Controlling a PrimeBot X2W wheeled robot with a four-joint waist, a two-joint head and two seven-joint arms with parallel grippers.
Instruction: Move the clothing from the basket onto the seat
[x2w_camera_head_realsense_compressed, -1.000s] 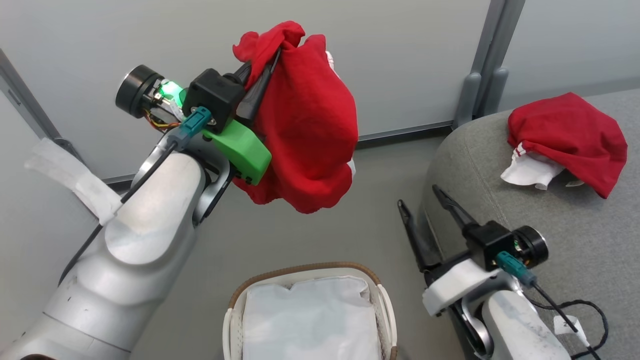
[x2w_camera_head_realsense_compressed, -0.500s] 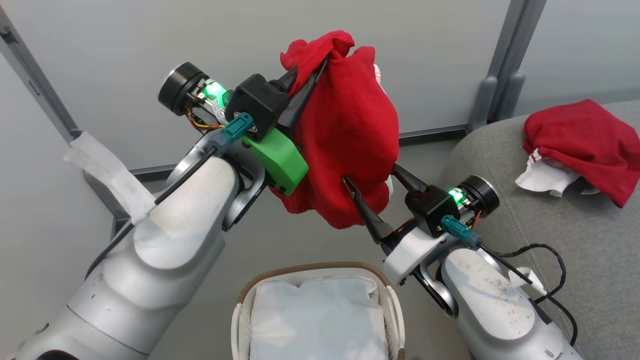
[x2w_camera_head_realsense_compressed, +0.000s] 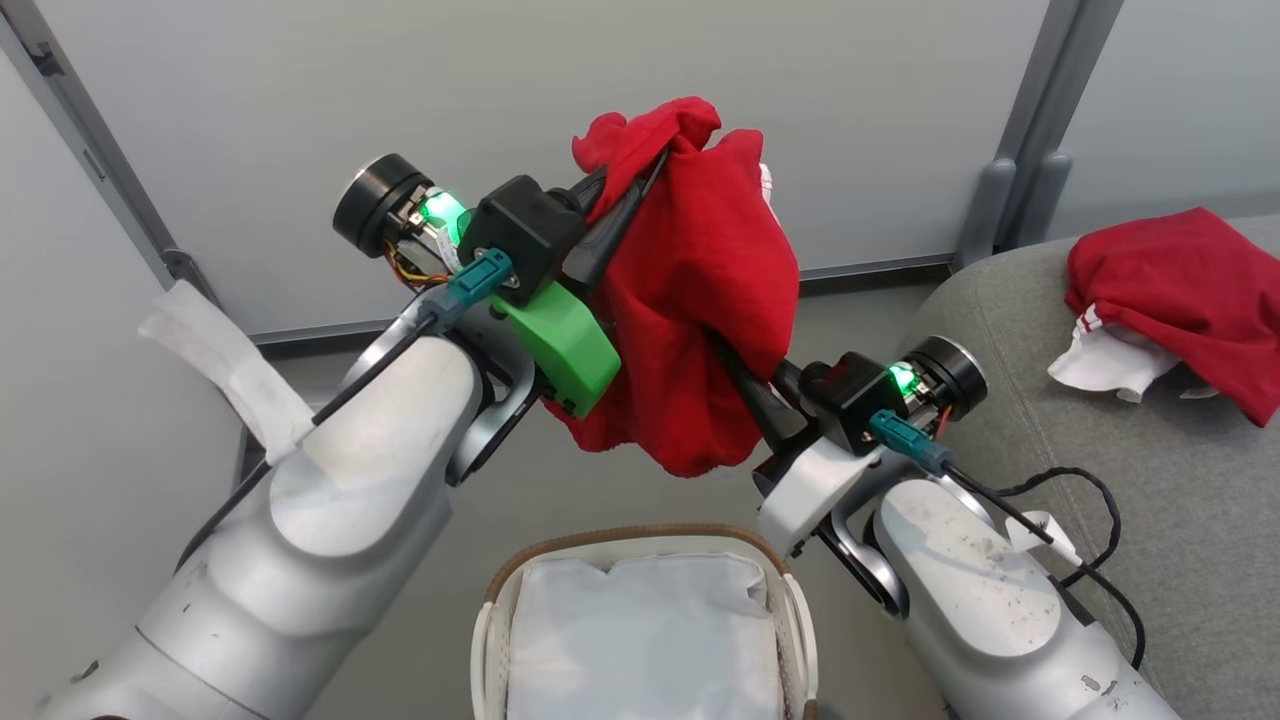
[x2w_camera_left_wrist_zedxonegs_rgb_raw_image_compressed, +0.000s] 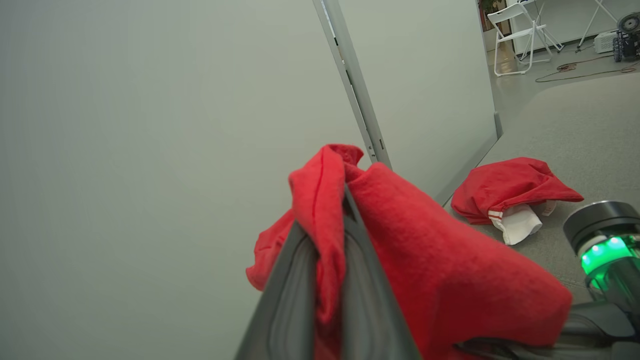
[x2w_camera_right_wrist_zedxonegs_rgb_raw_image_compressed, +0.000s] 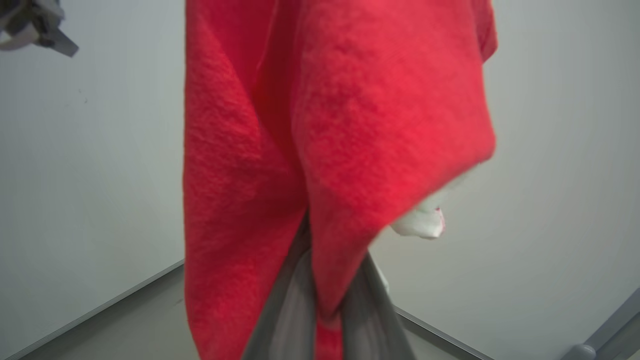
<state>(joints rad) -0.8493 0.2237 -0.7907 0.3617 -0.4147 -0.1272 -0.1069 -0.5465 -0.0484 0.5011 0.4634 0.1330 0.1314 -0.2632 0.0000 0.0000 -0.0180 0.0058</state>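
The left arm rises from the lower left, forearm angled up and inward. The left pincer (x2w_camera_head_realsense_compressed: 640, 178) points up and to the right, its two dark fingers pressed together on a bunched fold of the held garment (x2w_camera_head_realsense_compressed: 690, 290). The left wrist view shows that fold pinched tight between the fingers (x2w_camera_left_wrist_zedxonegs_rgb_raw_image_compressed: 360, 300), with a knot of red cloth standing above the tips. A green light glows on this wrist.

From that grip the held garment hangs down in the air as a loose, plain red sack, creased at the top and rounded at the bottom. A bit of white shows at its far edge.

The right arm comes up from the lower right, and the right pincer (x2w_camera_head_realsense_compressed: 728, 348) points up and to the left into the garment's lower right side. In the right wrist view its fingers (x2w_camera_right_wrist_zedxonegs_rgb_raw_image_compressed: 285, 320) close on a hanging edge of red cloth – fabric sits between them.

Below and between both pincers stands the basket (x2w_camera_head_realsense_compressed: 640, 535), holding its white liner (x2w_camera_head_realsense_compressed: 640, 640).

To the right of the right pincer lies the grey seat (x2w_camera_head_realsense_compressed: 1100, 520). The second garment (x2w_camera_head_realsense_compressed: 1180, 290) rests crumpled on it, with its white trim (x2w_camera_head_realsense_compressed: 1100, 360) on the side nearest that pincer.
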